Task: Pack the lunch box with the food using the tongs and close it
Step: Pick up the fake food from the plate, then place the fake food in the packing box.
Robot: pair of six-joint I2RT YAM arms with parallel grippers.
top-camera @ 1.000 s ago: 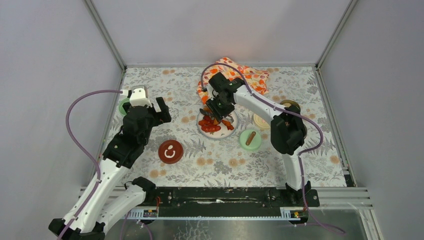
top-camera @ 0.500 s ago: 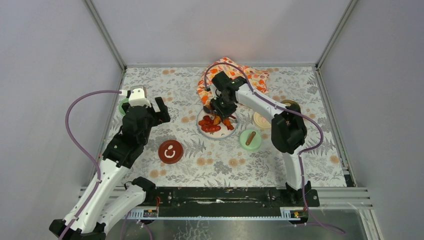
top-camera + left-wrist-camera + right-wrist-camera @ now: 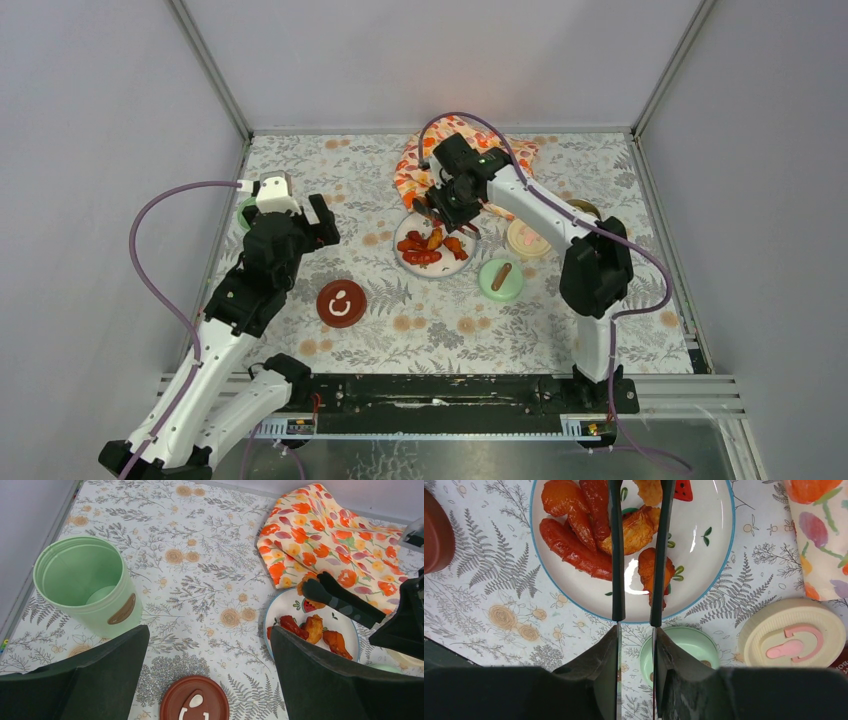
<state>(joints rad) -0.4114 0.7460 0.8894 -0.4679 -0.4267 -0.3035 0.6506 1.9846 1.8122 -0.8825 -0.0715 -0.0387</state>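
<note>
Our right jaws squeeze the tongs (image 3: pixel 617 555), whose thin arms reach over the plate (image 3: pixel 696 555) in the middle of the bench. The food (image 3: pixel 574 540) on it looks greasy and slippery, so we should pinch a chunk gently across its middle. Our left jaws hang wide open, holding nothing.

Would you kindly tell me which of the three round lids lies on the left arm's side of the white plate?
The dark red round lid; the mint-green lid and the cream lid both lie right of the white plate.
</note>
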